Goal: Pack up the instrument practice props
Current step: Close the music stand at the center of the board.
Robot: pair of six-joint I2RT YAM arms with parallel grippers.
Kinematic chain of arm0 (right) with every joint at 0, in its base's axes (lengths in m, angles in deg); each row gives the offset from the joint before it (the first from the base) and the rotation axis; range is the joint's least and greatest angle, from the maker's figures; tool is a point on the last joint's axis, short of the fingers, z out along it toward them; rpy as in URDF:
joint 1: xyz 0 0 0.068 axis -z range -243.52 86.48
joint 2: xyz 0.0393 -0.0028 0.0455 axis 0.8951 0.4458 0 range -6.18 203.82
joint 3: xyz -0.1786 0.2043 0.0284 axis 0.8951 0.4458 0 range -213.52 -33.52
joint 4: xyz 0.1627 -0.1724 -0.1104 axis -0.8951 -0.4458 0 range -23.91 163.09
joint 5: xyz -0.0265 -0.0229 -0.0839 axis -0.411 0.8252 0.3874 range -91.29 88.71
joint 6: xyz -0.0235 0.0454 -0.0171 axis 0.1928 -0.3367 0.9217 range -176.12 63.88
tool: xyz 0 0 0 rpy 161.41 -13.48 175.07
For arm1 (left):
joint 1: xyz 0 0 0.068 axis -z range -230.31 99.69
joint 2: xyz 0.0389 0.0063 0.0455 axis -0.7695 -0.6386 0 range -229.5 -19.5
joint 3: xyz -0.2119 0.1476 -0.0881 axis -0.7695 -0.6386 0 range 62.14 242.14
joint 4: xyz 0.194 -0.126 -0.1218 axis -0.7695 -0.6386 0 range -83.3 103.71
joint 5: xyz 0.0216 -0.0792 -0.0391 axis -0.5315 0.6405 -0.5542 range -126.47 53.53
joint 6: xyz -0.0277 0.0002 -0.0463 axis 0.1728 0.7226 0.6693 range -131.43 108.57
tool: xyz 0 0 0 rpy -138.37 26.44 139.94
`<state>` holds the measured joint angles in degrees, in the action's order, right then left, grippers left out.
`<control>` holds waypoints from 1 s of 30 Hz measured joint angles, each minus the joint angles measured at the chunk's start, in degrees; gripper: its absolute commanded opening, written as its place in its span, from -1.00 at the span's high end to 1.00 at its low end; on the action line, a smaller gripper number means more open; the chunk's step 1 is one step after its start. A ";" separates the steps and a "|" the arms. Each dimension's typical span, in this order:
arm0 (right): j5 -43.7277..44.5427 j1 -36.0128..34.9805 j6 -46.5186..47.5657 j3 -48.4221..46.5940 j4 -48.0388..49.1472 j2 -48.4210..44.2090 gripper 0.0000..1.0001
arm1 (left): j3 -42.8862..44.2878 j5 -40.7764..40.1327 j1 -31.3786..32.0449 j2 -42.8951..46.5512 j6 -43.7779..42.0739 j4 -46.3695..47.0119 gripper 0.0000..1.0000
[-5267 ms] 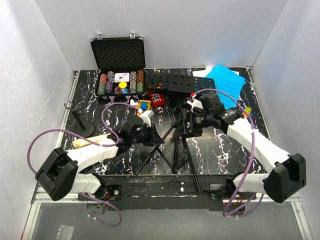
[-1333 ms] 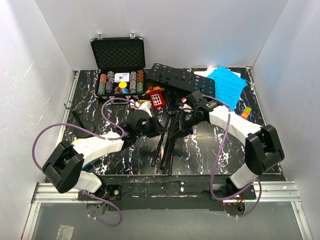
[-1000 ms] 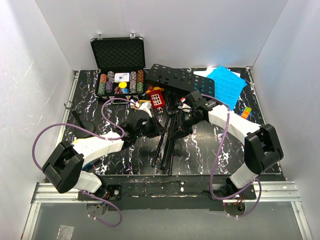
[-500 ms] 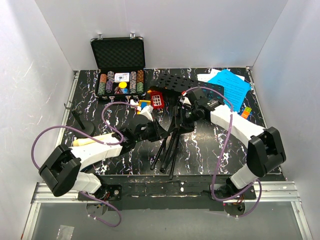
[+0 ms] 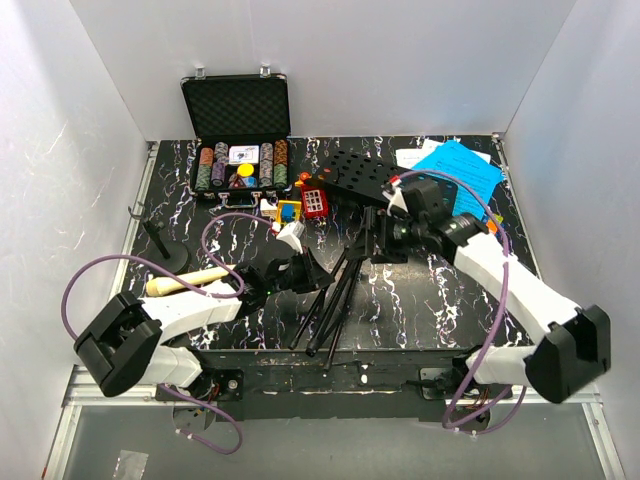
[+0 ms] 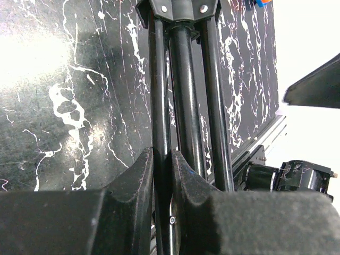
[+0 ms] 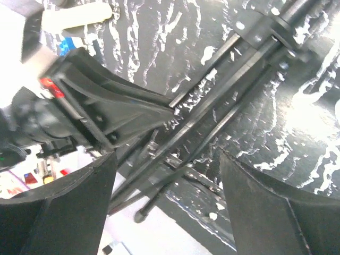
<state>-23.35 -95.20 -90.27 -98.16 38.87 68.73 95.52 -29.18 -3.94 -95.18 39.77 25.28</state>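
The black music stand lies on the table, its hole-punched desk (image 5: 362, 176) at the back and its folded tripod legs (image 5: 332, 300) running toward the near edge. My left gripper (image 5: 303, 271) is shut on one leg (image 6: 161, 79), which passes between its pads (image 6: 139, 175). My right gripper (image 5: 383, 238) hangs open above the leg hub; in its wrist view the legs (image 7: 212, 101) cross below its wide-apart fingers (image 7: 79, 202) untouched. Blue sheet-music pages (image 5: 458, 170) lie at the back right. The cream rod (image 5: 186, 282) and small black mic stand (image 5: 160, 252) are at the left.
An open black case of poker chips (image 5: 237, 140) stands at the back left. Small coloured toy blocks (image 5: 300, 200) lie between it and the stand's desk. A coloured cube (image 5: 494, 222) sits near the right wall. The leg tips reach the table's near edge (image 5: 330, 352).
My right gripper has opened and let go of the stand. The left gripper still holds one of the folded legs; the desk has dropped lower.
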 measured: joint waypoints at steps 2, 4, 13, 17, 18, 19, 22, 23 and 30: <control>0.33 0.92 -1.01 5.07 2.51 -3.50 -0.75 | -0.37 -0.44 -0.02 0.52 -0.22 0.11 1.00; 0.22 2.12 -3.02 10.84 5.60 -5.77 -0.76 | -0.55 -0.52 0.00 0.68 -0.22 0.57 1.00; -5.40 3.61 -11.39 20.02 20.83 3.48 -0.81 | -2.47 -0.81 0.00 1.25 -0.22 1.88 1.00; -7.34 3.61 -14.38 20.52 27.34 7.34 -0.82 | -3.15 -0.72 0.00 1.44 -0.13 2.67 1.00; -7.54 3.61 -14.69 20.50 28.28 8.24 -0.82 | -3.17 -0.66 0.00 1.42 -0.07 2.84 1.00; -7.76 3.61 -15.08 20.50 29.40 9.42 -0.83 | -3.21 -0.44 0.00 1.38 0.04 3.15 1.00; -8.13 3.61 -15.45 20.48 32.13 12.68 -0.83 | -3.28 0.17 0.07 0.48 0.44 4.22 1.00; -8.15 3.61 -15.43 20.41 32.76 13.53 -0.78 | -3.28 0.33 0.17 -0.13 0.48 4.70 1.00; -7.67 3.74 -13.40 17.90 32.44 18.73 -0.09 | -3.30 0.79 0.83 -5.60 0.31 8.22 1.00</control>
<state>-31.02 -91.47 -103.67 -80.26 71.31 87.46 92.22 -28.40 -3.11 -100.77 40.07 33.50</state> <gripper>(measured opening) 0.692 0.127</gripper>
